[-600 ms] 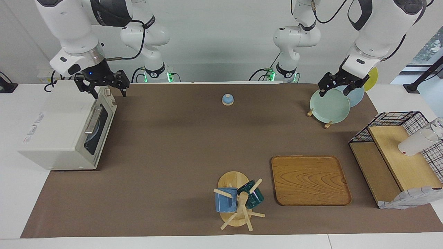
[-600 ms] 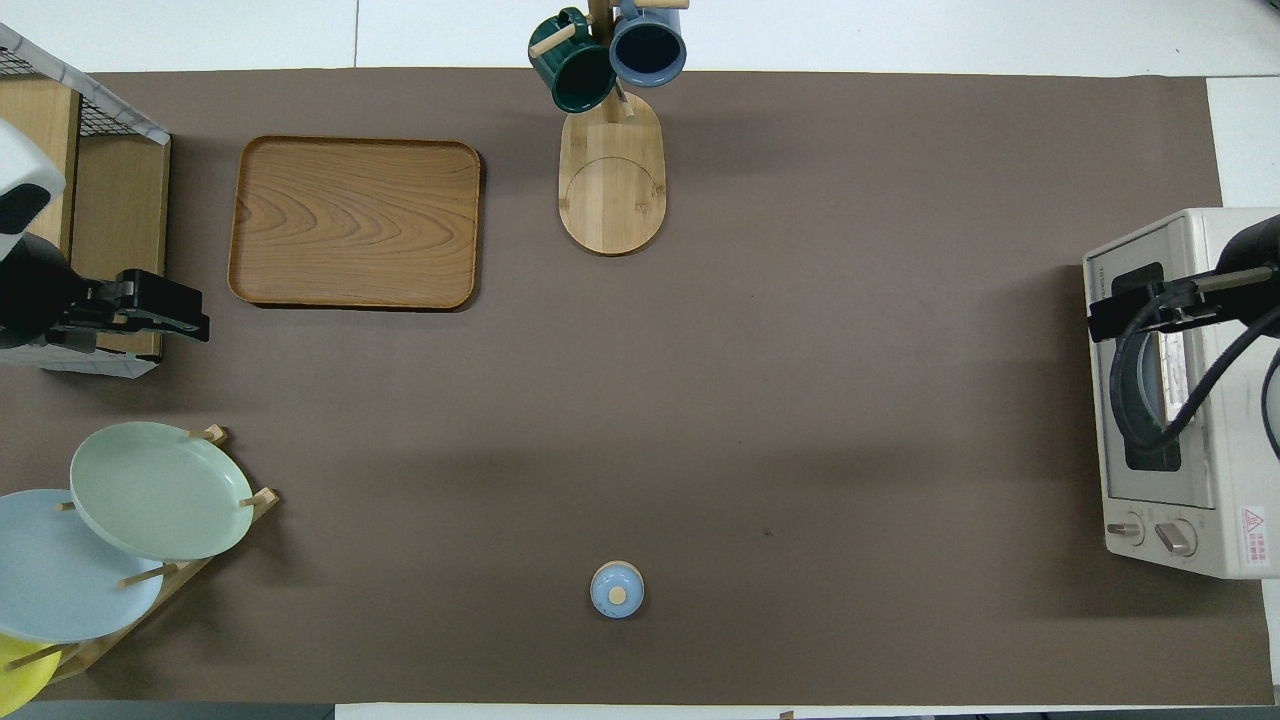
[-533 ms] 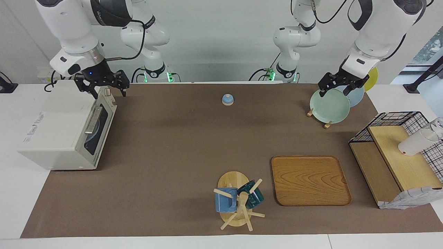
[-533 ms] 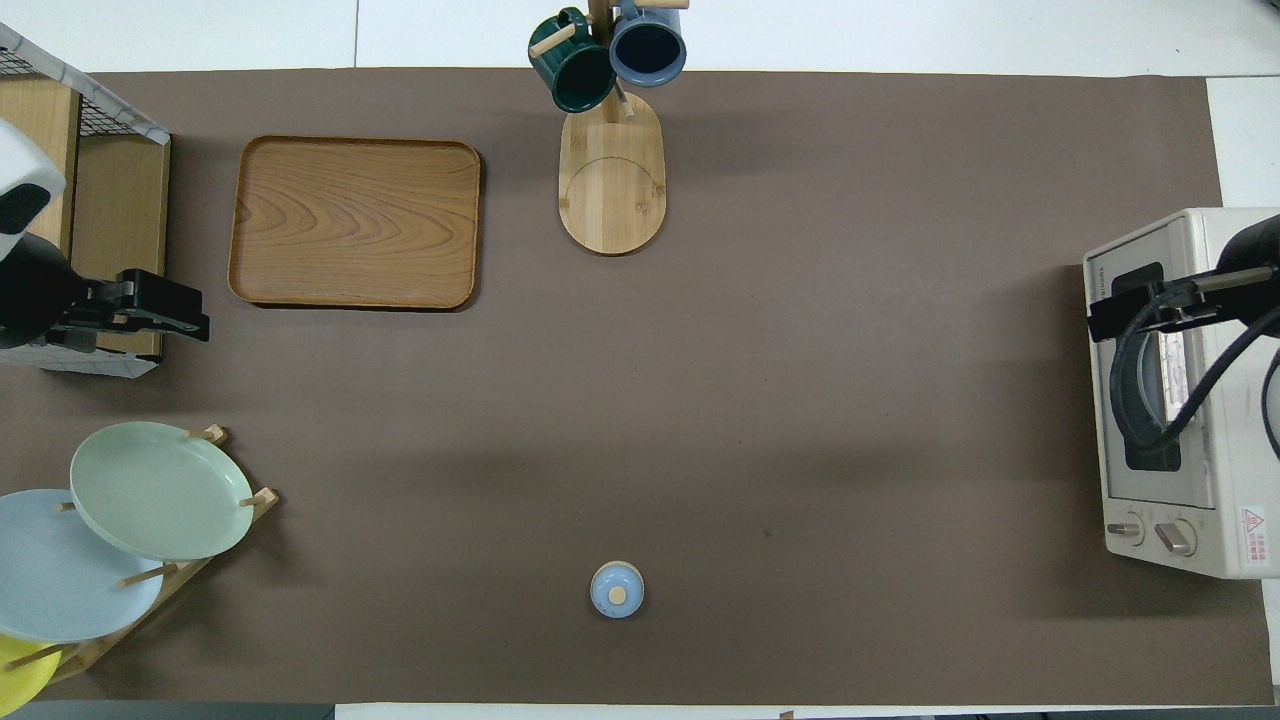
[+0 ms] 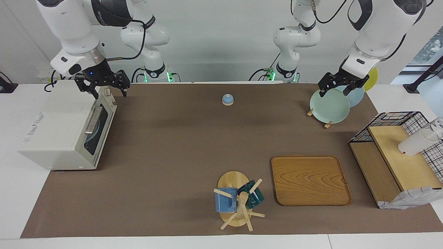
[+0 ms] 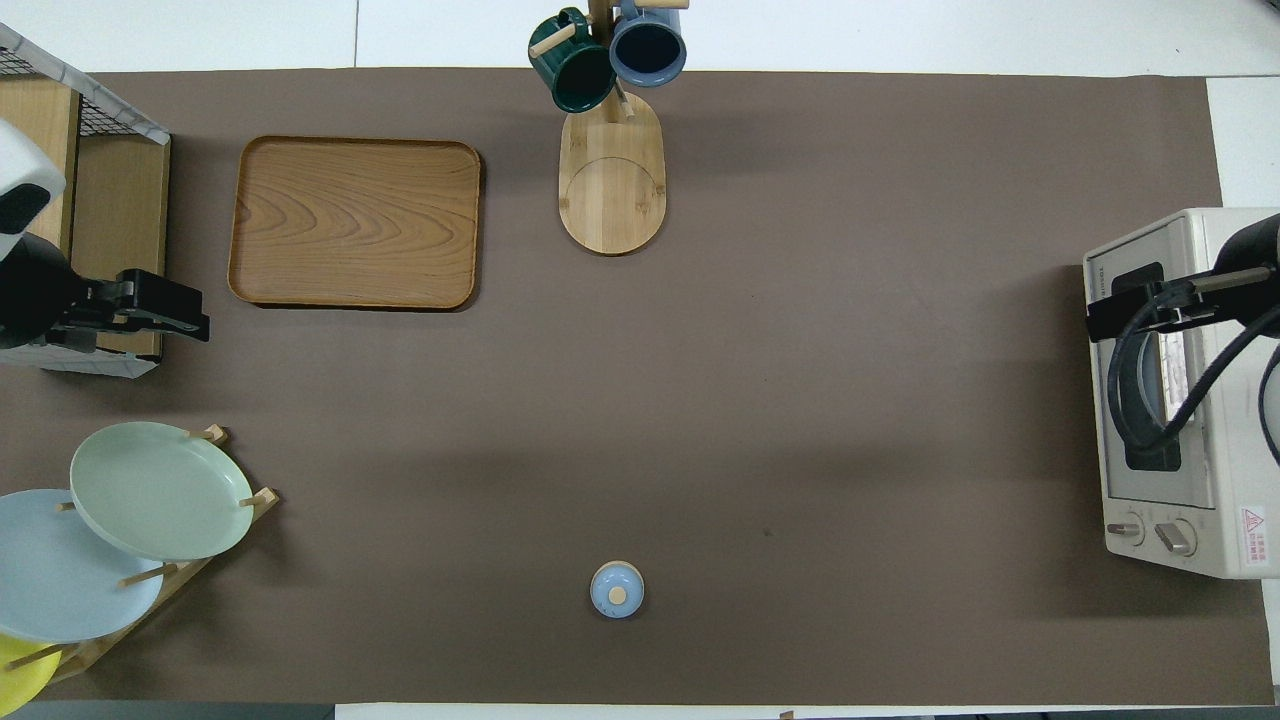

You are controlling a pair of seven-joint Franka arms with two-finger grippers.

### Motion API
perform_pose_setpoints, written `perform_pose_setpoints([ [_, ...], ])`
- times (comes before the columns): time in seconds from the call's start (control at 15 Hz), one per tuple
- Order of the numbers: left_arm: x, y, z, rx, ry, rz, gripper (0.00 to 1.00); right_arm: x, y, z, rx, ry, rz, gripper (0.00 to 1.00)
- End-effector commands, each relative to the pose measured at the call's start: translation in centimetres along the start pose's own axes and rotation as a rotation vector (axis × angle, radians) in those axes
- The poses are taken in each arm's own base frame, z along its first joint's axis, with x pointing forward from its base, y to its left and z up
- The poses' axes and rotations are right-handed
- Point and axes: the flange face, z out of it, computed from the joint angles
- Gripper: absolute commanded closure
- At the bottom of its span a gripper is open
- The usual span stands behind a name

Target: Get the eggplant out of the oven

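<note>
R gripper (image 5: pixel 102 90), jaws spread & empty, is hovering over the toaster oven (image 5: pixel 59 128) w/ door shut; door handle (image 5: pixel 91 120) is lying below it. L gripper (image 5: pixel 338 85), also spread, is waiting near plate rack.

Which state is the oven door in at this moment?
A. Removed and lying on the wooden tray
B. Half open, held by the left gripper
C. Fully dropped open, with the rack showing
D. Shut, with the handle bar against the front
D: the oven has its door flat against the front, and the right gripper hangs open above its top edge, holding nothing.
</note>
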Motion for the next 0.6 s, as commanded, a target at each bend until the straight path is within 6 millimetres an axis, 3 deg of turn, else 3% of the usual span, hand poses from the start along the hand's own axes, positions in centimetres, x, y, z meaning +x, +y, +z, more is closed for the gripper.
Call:
perform_pose_setpoints([
  [0.0, -0.1, -0.2, -0.2, 0.02, -0.001, 0.0, 0.0, 0.3, -0.2, 0.5, 0.009, 0.039, -0.024, 0.19],
  [0.07, -0.1, -0.3, -0.2, 0.02, -0.001, 0.0, 0.0, 0.0, 0.4, 1.0, 0.008, 0.045, -0.056, 0.62],
  [0.13, -0.1, -0.3, -0.2, 0.02, -0.001, -0.001, 0.0, -0.3, 0.6, 1.8, 0.005, 0.043, -0.089, 0.97],
  [0.53, -0.1, -0.3, -0.2, 0.02, -0.001, 0.0, 0.0, -2.3, 5.5, 6.7, -0.013, 0.075, -0.011, 1.0],
])
